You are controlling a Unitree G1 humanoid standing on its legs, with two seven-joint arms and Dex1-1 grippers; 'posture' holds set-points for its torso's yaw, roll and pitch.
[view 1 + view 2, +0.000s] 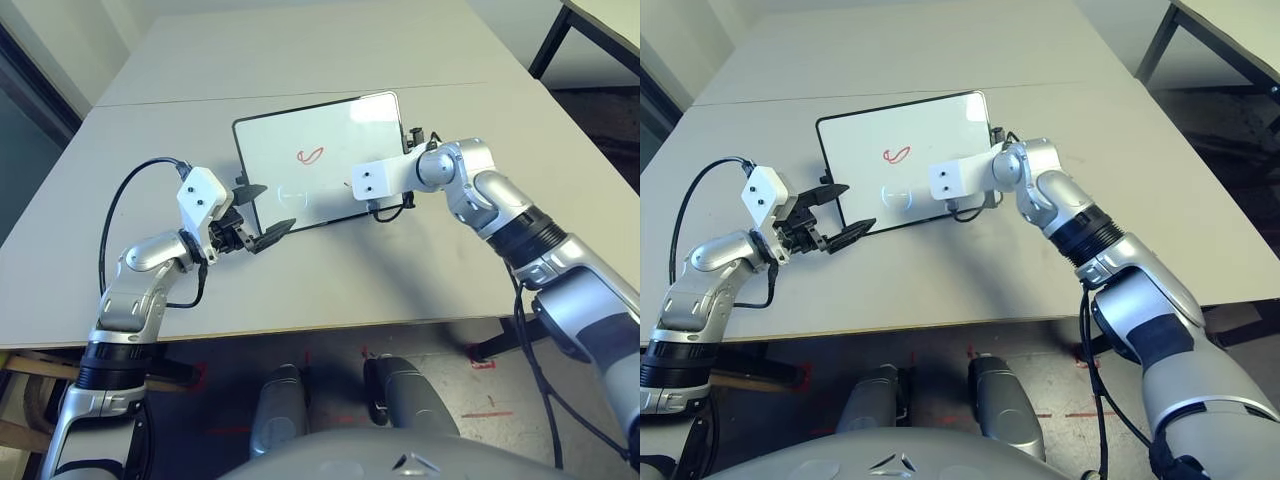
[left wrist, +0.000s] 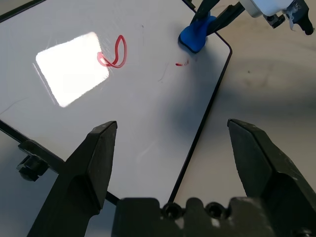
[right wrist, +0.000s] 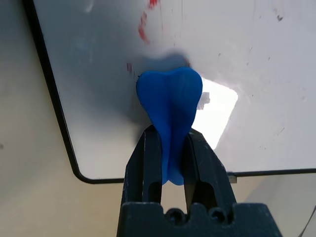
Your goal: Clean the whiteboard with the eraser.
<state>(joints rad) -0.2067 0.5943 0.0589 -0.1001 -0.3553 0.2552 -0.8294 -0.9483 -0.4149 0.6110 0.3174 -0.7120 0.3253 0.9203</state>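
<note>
Your right pincer [image 3: 172,148] grips the blue eraser [image 3: 170,98] by its narrow middle, over the whiteboard [image 1: 290,150] on the tabletop [image 1: 300,290], near the board's right end. The eraser's long axis runs along the 2 fingers, 1 lobe pointing out ahead of them and onto the white surface. Your left pincer [image 1: 280,212] stands spread and empty beside the board's left end, its fingertips at the near left corner.

The relation to steer by: the red loop [image 1: 311,156] lies to the left of your right pincer and a little farther from you, toward the middle of the board. A small red remnant [image 2: 182,63] lies much closer to the eraser. Your right arm, already holding the eraser, looks the 1 to wipe; the coming stroke likely calls for a leftward sweep, lobe flat to the surface. Your left pincer is well placed to steady the frame, which could slide if you press hard.
</note>
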